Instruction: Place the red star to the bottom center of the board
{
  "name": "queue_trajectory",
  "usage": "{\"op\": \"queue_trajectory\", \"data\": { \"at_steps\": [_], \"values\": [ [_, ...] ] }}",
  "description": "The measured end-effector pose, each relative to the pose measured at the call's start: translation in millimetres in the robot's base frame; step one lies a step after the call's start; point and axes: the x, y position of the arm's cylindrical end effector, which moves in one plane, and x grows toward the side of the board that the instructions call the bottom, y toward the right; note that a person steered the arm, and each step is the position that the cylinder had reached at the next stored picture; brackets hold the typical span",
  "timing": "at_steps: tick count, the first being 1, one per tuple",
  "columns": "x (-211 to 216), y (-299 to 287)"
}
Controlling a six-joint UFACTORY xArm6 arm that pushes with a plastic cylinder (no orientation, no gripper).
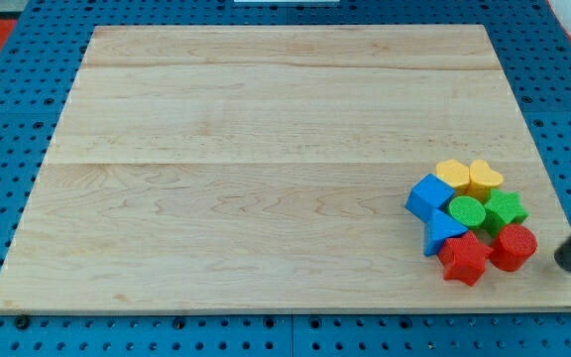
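My tip (566, 264), the lower end of a straight dark rod with nothing on it that could open or close, sits at the view's right edge of the pale wooden board (266, 149), low down. It touches no block. Just to its left, a narrow gap away, stands the red cylinder block (514, 246). Pressed against that one's left side is the red star block (465, 259), near the board's bottom edge and far to the right of its bottom centre. Beyond lie the blue triangular block (441, 232), blue cube block (430, 194), green round block (467, 211), green star block (505, 208), yellow hexagonal block (452, 175) and yellow heart block (485, 177), all huddled together.
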Motion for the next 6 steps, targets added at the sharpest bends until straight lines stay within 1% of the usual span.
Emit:
{"op": "queue_trajectory", "data": {
  "at_steps": [1,2,3,5,6],
  "values": [
    [-50,-66],
    [-68,-130],
    [-64,-96],
    [-34,36],
    [9,56]
  ]
}}
